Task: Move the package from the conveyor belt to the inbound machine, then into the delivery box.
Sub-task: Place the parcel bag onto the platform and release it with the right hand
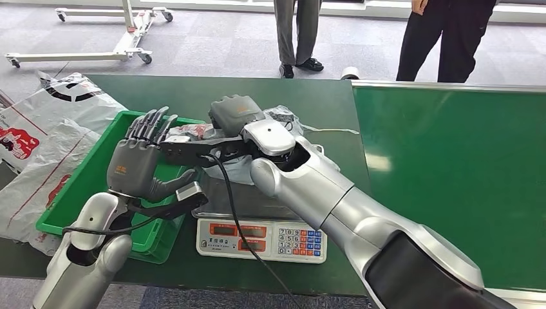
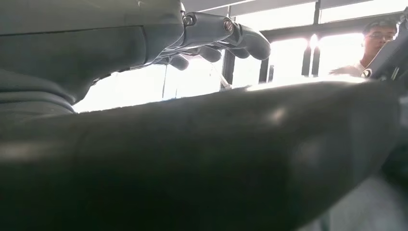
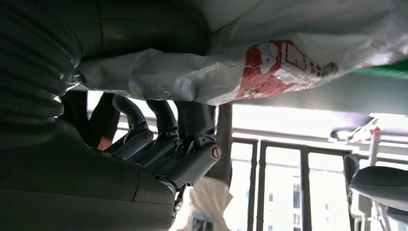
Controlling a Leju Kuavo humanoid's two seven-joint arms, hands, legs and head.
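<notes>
- Package (image 1: pixel 239 168): soft plastic mailer, prob. light, slick & floppy; hangs over the scale (image 1: pixel 261 239) beside the green bin (image 1: pixel 76 193) on the bench (image 1: pixel 309 103).
- Right hand (image 1: pixel 237 119): fingers curled round the bag's top edge. Best hold there, w/ bunched film.
- Left hand (image 1: pixel 138 161): fingers spread, holding nothing, just beside the bag.

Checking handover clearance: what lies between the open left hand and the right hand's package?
Head view: the right wrist's black bracket, reaching almost to the left fingers.
</notes>
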